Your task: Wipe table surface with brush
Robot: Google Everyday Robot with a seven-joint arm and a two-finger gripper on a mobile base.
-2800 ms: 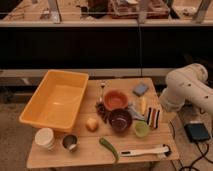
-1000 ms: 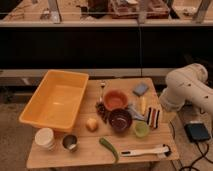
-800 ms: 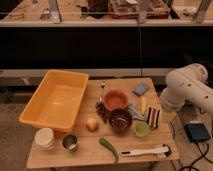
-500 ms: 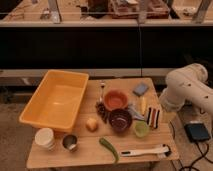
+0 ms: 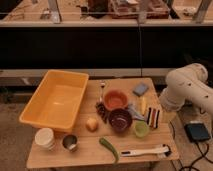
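Observation:
The brush (image 5: 145, 151) is a long white stick with a small dark tip at its right end. It lies flat near the front right edge of the light brown wooden table surface (image 5: 85, 152). My white arm (image 5: 186, 90) shows, folded beside the table's right edge, behind and above the brush. My gripper is partly visible past the arm's links. Nothing touches the brush.
A big yellow tub (image 5: 55, 100) fills the table's left. In the middle are an orange bowl (image 5: 115, 99), a dark bowl (image 5: 120, 119), a small green bowl (image 5: 141, 129) and a striped block (image 5: 153, 116). A green vegetable (image 5: 109, 147) lies left of the brush. Two cups (image 5: 44, 138) stand front left.

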